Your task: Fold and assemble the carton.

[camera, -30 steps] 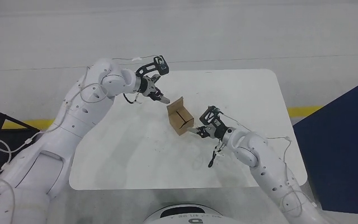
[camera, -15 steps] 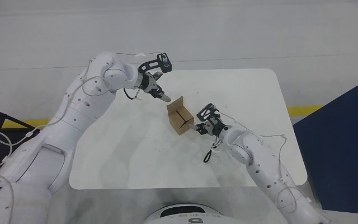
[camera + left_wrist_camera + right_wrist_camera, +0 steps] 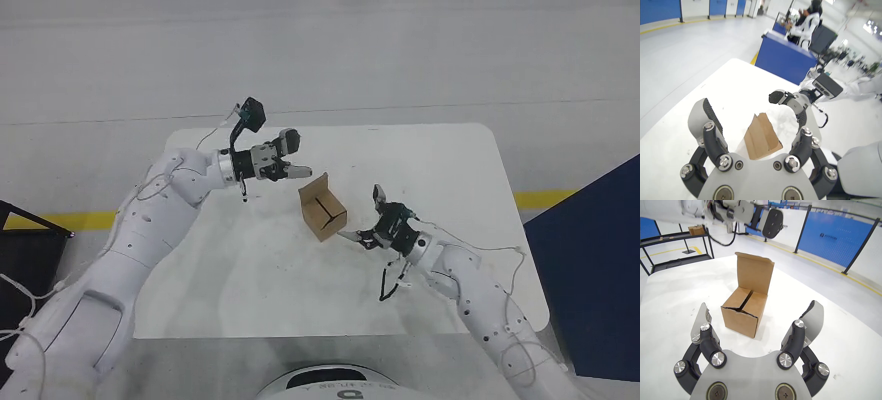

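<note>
A small brown carton (image 3: 322, 207) stands on the white table (image 3: 450, 170), near its middle. In the right wrist view the carton (image 3: 743, 311) has two inner flaps folded in and one lid flap upright at its far side. My right gripper (image 3: 363, 215) is open just beside the carton, with nothing between its fingers (image 3: 814, 313). My left gripper (image 3: 298, 155) hovers open on the carton's opposite side, a short way off. From the left wrist view the carton (image 3: 761, 138) lies below the left gripper (image 3: 755, 111), not touching it.
A blue partition (image 3: 600, 260) stands past the table's right side. A black shelf rack (image 3: 677, 237) is on the floor beyond the table. Bare tabletop lies all around the carton.
The left arm has swung its wrist round, and its gripper now faces the carton from slightly higher up. The right gripper's fingers have stayed open beside the carton. The carton has stayed put.
</note>
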`<state>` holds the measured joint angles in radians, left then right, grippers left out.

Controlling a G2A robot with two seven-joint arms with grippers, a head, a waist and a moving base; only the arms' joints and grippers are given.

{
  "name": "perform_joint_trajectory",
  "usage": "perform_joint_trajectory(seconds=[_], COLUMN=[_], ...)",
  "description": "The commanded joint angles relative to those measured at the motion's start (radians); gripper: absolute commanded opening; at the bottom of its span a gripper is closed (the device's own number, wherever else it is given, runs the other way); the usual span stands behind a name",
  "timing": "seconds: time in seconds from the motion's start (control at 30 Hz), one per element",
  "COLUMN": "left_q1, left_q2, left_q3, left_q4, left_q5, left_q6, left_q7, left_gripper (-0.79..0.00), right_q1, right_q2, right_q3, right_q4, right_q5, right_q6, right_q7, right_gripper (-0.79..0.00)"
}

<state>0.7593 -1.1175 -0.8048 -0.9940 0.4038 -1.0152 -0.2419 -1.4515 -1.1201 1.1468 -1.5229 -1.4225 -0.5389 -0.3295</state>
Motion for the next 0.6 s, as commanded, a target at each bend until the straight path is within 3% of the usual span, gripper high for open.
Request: perform_joint_trajectory(seconds=[0.0, 0.1, 0.23, 0.43, 0.57], left_q1=[0.028, 0.028, -0.008, -0.064, -0.088], left_q2=[0.001, -0.003, -0.015, -0.038, -0.058], left_q3=[0.008, 0.026, 0.054, 0.094, 0.105], left_q4=[0.037, 0.093, 0.174, 0.221, 0.216], left_q5=[0.072, 0.182, 0.314, 0.397, 0.370], left_q6=[0.003, 0.003, 0.003, 0.055, 0.045], left_q7=[0.106, 0.187, 0.206, 0.096, 0.101], left_gripper=[0.000, 0.000, 0.000, 0.000, 0.000], right_q1=[0.001, -0.001, -0.008, 0.018, 0.059], right_q2=[0.000, 0.001, 0.006, -0.001, -0.013], right_q3=[0.001, 0.009, 0.035, 0.026, -0.011], right_q4=[0.017, 0.029, 0.046, 0.078, 0.119], right_q5=[-0.020, -0.035, -0.029, -0.021, -0.016], right_q6=[0.019, 0.042, 0.030, 0.102, 0.116], right_q7=[-0.035, -0.049, -0.061, 0.034, 0.059], right_gripper=[0.000, 0.000, 0.000, 0.000, 0.000])
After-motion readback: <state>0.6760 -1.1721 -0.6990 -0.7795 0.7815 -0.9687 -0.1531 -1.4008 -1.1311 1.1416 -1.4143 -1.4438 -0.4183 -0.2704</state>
